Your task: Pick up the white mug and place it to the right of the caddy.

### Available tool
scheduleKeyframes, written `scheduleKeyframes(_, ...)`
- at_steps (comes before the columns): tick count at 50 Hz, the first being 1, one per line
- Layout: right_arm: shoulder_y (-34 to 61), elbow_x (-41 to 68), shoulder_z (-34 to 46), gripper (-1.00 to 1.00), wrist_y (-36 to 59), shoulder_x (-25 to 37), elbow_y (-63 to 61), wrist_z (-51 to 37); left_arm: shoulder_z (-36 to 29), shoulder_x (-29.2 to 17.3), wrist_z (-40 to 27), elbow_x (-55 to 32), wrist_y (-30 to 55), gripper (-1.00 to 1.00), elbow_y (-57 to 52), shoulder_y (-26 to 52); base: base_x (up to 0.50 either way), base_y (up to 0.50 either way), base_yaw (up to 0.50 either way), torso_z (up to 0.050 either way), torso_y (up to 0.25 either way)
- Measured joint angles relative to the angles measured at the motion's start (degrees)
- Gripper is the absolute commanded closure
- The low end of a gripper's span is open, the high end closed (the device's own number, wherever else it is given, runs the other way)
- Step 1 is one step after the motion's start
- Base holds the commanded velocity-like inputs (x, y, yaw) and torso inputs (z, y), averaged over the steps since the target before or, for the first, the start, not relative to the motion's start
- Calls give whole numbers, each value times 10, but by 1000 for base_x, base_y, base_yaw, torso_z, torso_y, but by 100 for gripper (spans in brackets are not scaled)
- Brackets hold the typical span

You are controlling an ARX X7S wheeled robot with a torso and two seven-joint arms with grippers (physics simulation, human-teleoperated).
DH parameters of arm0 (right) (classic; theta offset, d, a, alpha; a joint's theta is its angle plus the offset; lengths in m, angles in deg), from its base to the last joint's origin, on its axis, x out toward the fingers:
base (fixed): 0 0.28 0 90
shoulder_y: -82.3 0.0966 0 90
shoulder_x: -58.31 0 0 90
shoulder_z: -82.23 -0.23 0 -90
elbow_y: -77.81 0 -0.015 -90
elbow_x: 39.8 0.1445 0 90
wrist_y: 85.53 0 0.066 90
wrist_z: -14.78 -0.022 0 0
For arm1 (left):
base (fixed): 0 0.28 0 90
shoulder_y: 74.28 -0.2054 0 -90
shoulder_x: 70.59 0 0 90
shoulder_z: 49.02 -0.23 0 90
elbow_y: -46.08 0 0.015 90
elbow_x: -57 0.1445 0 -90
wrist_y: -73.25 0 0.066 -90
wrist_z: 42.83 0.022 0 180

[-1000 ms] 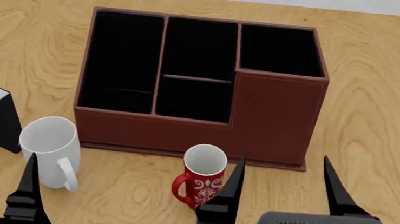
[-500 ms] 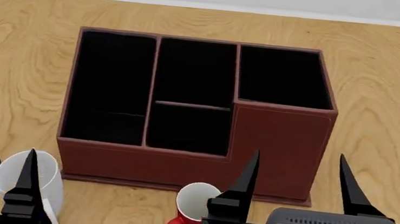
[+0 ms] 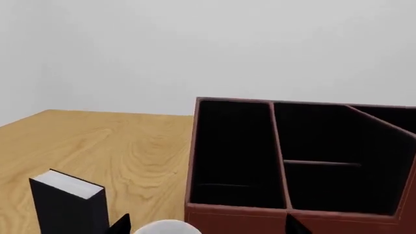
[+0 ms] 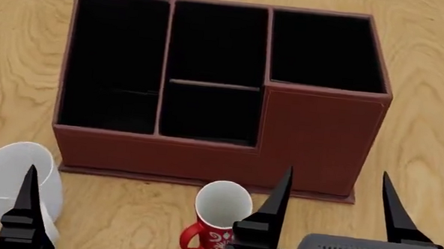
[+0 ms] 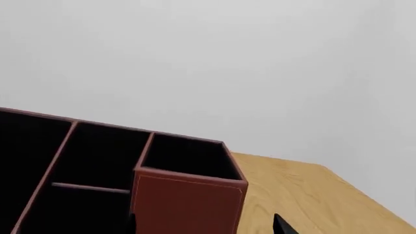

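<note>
The white mug (image 4: 16,180) stands upright on the wooden table in front of the caddy's left corner. Its rim shows in the left wrist view (image 3: 166,227), low between the fingertips. The reddish-brown caddy (image 4: 317,139) fills the middle of the head view, with its taller section at the right. My left gripper (image 3: 208,226) is open and empty. One of its fingers (image 4: 26,207) overlaps the mug in the head view. My right gripper (image 4: 334,210) is open and empty, in front of the caddy's tall section (image 5: 188,204).
A red mug with a white pattern (image 4: 218,221) stands in front of the caddy, just left of my right gripper. A black book-like box (image 3: 68,207) stands left of the white mug. Bare wooden table (image 4: 432,119) lies to the right of the caddy.
The head view has shifted and drawn closer to the caddy; the mugs slid down the frame, then back up. Both grippers stay open and hold nothing.
</note>
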Motion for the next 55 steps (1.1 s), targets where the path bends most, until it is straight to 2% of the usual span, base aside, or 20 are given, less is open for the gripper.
scheduleKeyframes(24,15,4,2,-100,42,9,-32,-5,-2,-10,-10,-8,-5,-100,1,0,-1,0,0,0,-244)
scheduleKeyframes(33,43,11,11,-100,104,11,-66,6,-9,-22,-12,-7,8,-100,-10,6,0,0,0,0,0)
scheduleKeyframes(43,99,15,29,-100,214,10,-110,26,4,-44,-21,-9,54,-100,-33,28,0,0,0,0,0)
scheduleKeyframes(46,119,-11,40,-100,248,-2,-119,56,12,-50,-24,-13,70,-100,-44,31,0,0,0,0,0)
scheduleKeyframes(55,184,-190,108,-100,346,-60,-133,217,45,-69,-35,-20,106,-100,-64,30,0,0,0,0,0)
